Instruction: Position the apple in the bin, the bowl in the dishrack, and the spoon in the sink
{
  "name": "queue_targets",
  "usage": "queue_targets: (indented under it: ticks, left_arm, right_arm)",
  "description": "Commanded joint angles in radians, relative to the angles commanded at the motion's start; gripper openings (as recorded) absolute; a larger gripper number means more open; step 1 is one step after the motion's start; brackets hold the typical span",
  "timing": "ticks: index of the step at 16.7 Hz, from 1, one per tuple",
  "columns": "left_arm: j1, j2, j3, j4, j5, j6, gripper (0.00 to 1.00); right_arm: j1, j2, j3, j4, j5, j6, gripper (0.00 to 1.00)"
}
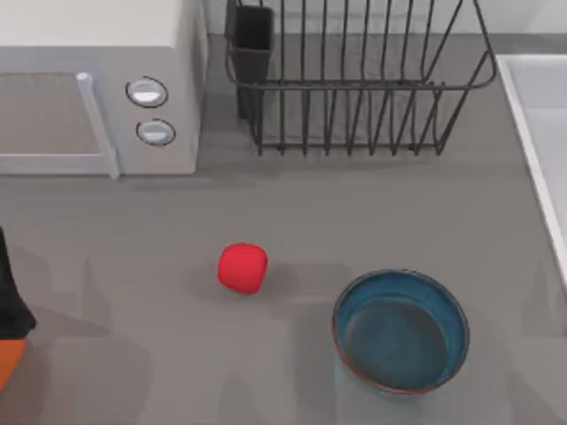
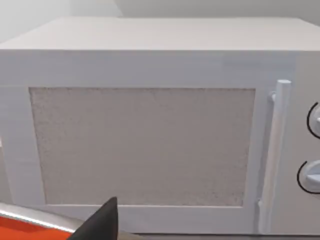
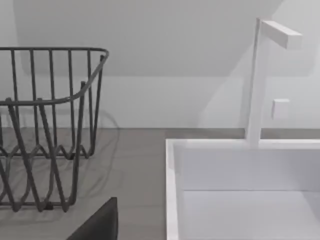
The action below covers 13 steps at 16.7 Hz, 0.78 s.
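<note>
At the far left edge of the tabletop (image 1: 372,221), below the microwave (image 1: 97,88), the orange edge of the bin and a dark part of the left arm (image 1: 11,328) are seen; whether its jaws are spread or pressed together cannot be told. In the left wrist view the microwave door (image 2: 142,145) is faced squarely, so that arm is judged to be parked and not yet aimed at anything.

Right of the microwave and nearer the front, the apple (image 1: 242,268) rests on the bare surface, well apart from the microwave. It is judged the natural first pick for the left arm: a descent from straight above is advised, with the jaws opened wider than the rounded lump and closed across its middle so that it is not rolled away.

The dishrack (image 1: 354,88) stands just right of the microwave, its cutlery cup (image 1: 251,40) at the corner nearest the knobs. The bowl (image 1: 400,330) sits upright far in front of it, right of the apple. The sink (image 1: 540,124) lies farthest from the microwave, and its faucet (image 3: 257,80) is seen in the right wrist view. The state of the right jaws cannot be told.
</note>
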Motion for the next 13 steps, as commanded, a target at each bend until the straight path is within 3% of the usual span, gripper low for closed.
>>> queue_targets:
  ticks: [6, 13]
  left_arm:
    - [-0.023, 0.096, 0.089, -0.065, 0.002, -0.012, 1.00]
    - [-0.142, 0.593, 0.551, -0.401, 0.013, -0.077, 1.00]
  right_arm:
    - [0.000, 0.000, 0.000, 0.000, 0.000, 0.000, 1.00]
    - [0.000, 0.000, 0.000, 0.000, 0.000, 0.000, 1.00]
